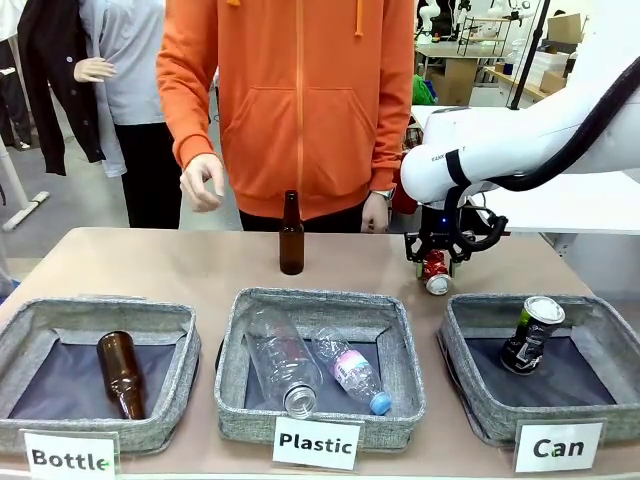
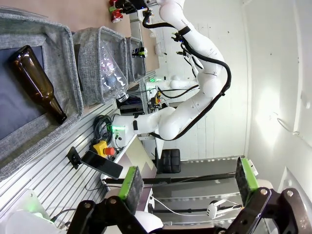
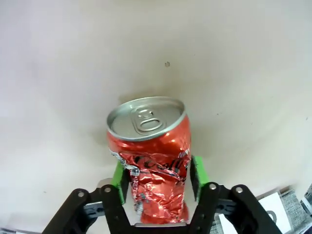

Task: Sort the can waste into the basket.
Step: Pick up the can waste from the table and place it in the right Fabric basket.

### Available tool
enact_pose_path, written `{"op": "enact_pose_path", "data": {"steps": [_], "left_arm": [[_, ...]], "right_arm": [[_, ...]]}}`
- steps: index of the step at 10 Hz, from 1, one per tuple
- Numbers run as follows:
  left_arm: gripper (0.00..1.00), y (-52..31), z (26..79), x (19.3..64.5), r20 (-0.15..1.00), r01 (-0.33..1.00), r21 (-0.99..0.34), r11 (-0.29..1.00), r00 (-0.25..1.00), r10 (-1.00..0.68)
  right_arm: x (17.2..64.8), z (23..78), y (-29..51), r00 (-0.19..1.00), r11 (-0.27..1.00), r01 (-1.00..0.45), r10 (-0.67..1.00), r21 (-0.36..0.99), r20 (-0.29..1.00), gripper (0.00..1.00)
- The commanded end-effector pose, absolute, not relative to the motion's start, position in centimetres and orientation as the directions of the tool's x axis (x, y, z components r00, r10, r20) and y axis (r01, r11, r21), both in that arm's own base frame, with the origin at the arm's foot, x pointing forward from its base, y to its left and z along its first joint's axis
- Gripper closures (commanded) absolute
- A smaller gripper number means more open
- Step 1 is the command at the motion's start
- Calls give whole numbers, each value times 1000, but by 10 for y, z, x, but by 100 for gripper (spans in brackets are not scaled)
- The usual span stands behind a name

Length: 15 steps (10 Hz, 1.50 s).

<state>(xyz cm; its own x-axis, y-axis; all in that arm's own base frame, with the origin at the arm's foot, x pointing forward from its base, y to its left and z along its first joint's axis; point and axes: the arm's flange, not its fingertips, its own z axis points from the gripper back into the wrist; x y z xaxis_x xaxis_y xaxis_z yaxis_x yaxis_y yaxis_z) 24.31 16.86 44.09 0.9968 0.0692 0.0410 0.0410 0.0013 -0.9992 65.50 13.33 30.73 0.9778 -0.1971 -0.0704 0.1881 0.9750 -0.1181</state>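
The crushed red can [image 3: 151,156] sits between the green pads of my right gripper [image 3: 157,175], which is shut on it. In the front view the red can [image 1: 436,270] lies under my right gripper [image 1: 436,262], silver end toward the camera, on the table just behind the far left corner of the grey "Can" basket [image 1: 470,400]. The black can with green marks [image 1: 530,335] leans inside that basket. My left gripper [image 2: 189,179] is open and holds nothing, off the table's near side by the Bottle basket [image 2: 29,141].
A brown bottle [image 1: 291,235] stands upright at mid table in front of the person in orange, whose hand [image 1: 203,182] hovers above the far edge. The "Plastic" basket [image 1: 400,400] holds two clear bottles. The "Bottle" basket [image 1: 170,400] holds one brown bottle.
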Motion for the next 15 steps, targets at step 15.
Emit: {"op": "enact_pose_path", "data": {"steps": [15], "left_arm": [[0,169,444,242,58,60,-998,-13,996,71]], "right_arm": [[455,509,35,635,637,-745,768,196,-81,100]]}}
